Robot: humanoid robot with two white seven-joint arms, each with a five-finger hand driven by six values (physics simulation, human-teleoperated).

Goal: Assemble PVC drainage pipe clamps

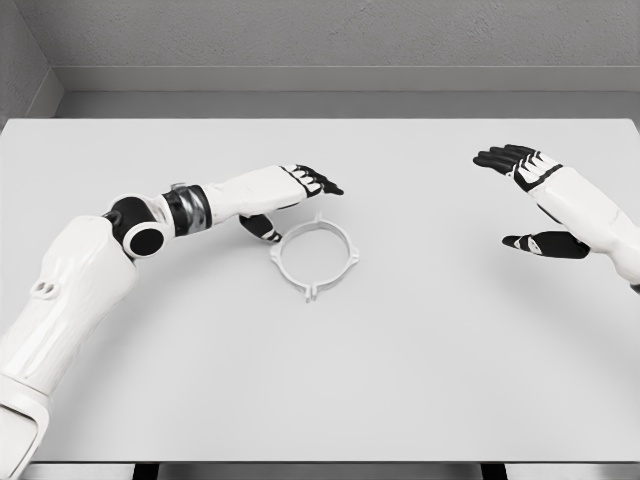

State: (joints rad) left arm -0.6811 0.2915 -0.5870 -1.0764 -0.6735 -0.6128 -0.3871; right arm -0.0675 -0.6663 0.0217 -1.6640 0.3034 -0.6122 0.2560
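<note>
A white clamp (314, 256) lies mid-tabletop (420, 380). The left hand (295, 195) hovers just beside it, fingers spread, empty. The right hand (530, 195), fingers apart, hangs near the right edge.

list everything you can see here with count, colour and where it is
clamp ring: 1, white, flat on the table just left of centre, right below the left hand
table: 1, pale grey, fills most of the view
wall: 1, grey, textured, behind the table's far edge
left arm: 1, white with black joints, comes in from the lower left
left hand: 1, white with black fingers, open, over the ring's far left edge, holding nothing
right arm: 1, white, comes in from the right edge
right hand: 1, white with black fingers, open, raised over the table's right side, holding nothing
</note>
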